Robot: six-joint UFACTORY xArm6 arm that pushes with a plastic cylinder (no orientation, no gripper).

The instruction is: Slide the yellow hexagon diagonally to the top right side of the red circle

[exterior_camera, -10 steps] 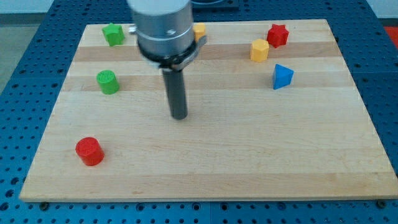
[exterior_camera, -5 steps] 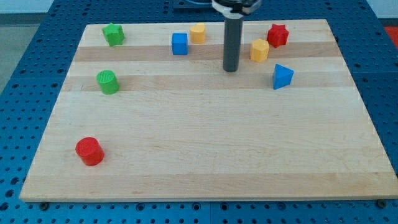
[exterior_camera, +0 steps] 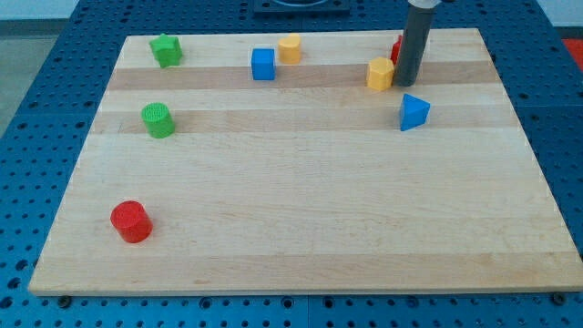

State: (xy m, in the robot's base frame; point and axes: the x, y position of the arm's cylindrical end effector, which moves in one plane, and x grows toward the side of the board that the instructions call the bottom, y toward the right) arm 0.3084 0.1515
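Camera view: one wooden board [exterior_camera: 301,210] on a blue perforated table [exterior_camera: 36,109], seven blocks on it plus a sliver of an eighth. No claw on this arm, so no open or closed state to give: just one dark rod [exterior_camera: 414,41] coming down near-upright from the view's top edge, my tip [exterior_camera: 408,84] on the board just right of the yellow hexagon [exterior_camera: 381,73], close, can't tell if touching. Blue triangle [exterior_camera: 414,111] sits just below the tip. Counts: 2 yellow (hexagon, plus a yellow block [exterior_camera: 290,47] near the top edge, shape unclear), 2 blue (triangle, blue cube [exterior_camera: 263,64] beside that second yellow), 2 green (green star [exterior_camera: 166,49] top left, green cylinder [exterior_camera: 158,119] below it), 2 red (red circle [exterior_camera: 130,221] bottom left, red block [exterior_camera: 397,47] mostly hidden behind the rod). Yellow hexagon is at upper right, well apart from the red circle
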